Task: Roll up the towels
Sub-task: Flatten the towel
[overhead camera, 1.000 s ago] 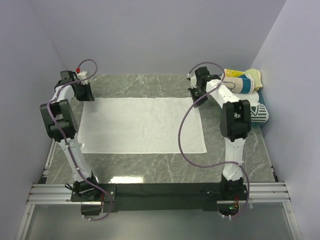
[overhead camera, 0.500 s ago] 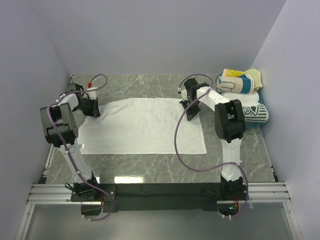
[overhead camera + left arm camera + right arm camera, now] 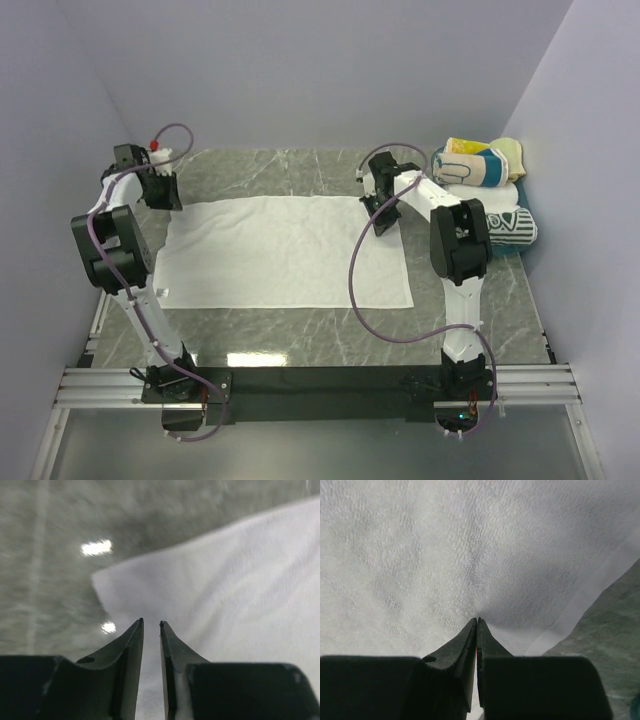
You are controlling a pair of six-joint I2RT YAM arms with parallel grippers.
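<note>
The large white towel [image 3: 285, 250] lies spread flat on the marble table, slightly rumpled along its far edge. My left gripper [image 3: 163, 193] hovers at its far-left corner. In the left wrist view its jaws [image 3: 151, 624] stand narrowly open over the towel's corner [image 3: 240, 580], with nothing pinched. My right gripper [image 3: 378, 207] is at the far-right corner. In the right wrist view it [image 3: 478, 620] is shut, and the towel cloth [image 3: 445, 555] puckers at its tips. Rolled towels are stacked at the right: a yellow-teal-white striped one [image 3: 478, 163] and a white one with dark print [image 3: 515, 227].
Lilac walls close in the table on the left, back and right. The stack of rolled towels sits in the far-right corner against the wall. The right arm's purple cable [image 3: 358, 270] loops over the towel's right part. The table's marble top [image 3: 300, 330] shows in front of the towel.
My left gripper swung in over the towel's far-left corner, then drew back outward, its jaws closing partly and reopening. My right gripper shifted left onto the far-right corner and stays shut there.
</note>
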